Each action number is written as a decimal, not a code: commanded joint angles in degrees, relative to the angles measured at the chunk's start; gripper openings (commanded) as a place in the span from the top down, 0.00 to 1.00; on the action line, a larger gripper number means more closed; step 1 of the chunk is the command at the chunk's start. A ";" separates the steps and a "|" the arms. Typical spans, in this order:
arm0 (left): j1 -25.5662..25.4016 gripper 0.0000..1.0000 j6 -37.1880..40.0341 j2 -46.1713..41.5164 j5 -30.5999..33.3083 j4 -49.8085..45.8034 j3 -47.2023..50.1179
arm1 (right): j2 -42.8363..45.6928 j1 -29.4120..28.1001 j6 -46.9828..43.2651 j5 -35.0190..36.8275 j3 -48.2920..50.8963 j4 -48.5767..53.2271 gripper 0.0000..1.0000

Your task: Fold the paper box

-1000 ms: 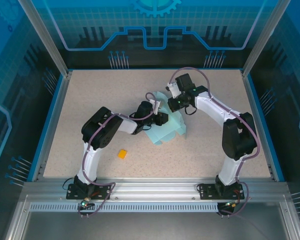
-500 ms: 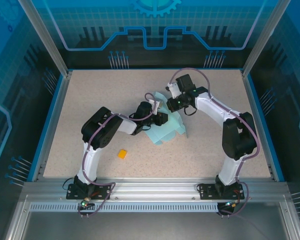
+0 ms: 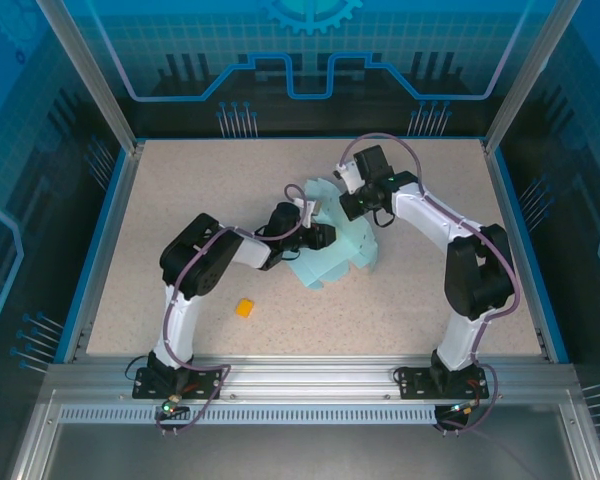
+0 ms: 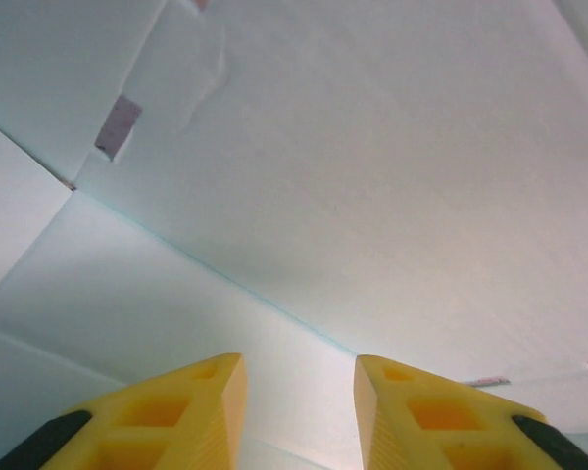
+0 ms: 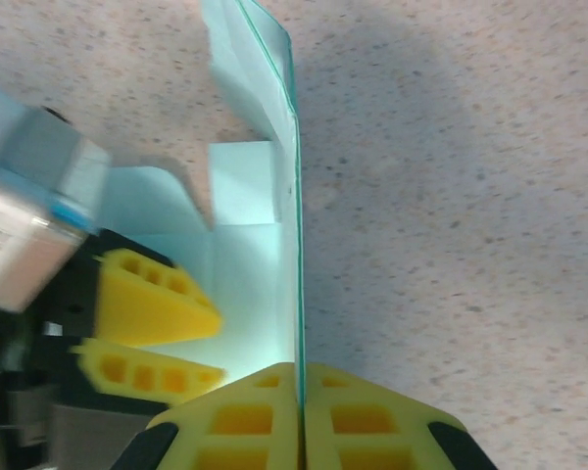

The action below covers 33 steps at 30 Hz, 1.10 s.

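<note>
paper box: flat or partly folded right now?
Partly folded: the right gripper pinches one panel of the paper box upright; the rest looks flat.

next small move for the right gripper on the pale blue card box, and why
Probably tip the right gripper toward the left gripper, folding the flap inward. It is shut on a flap of the pale light-blue card paper box standing upright, and the left gripper's open jaws sit over the flat panel beside it.
</note>
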<state>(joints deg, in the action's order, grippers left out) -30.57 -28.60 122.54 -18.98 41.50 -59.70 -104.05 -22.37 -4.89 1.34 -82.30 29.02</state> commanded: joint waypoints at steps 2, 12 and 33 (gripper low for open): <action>2.67 0.58 -2.34 -3.51 -3.11 -1.69 2.26 | -1.29 -1.69 -7.83 8.90 -0.61 -1.65 0.92; 8.01 0.49 -3.76 -13.33 -1.83 -2.84 7.80 | 0.00 -5.56 -19.72 20.64 5.01 -13.60 0.92; 9.83 0.45 -0.41 -19.25 -1.68 -11.62 5.76 | 1.47 -4.76 -32.96 13.45 9.35 -21.71 0.93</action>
<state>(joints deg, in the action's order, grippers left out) -21.15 -30.92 104.31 -18.57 30.61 -52.27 -104.60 -28.56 -37.58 20.21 -70.94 4.51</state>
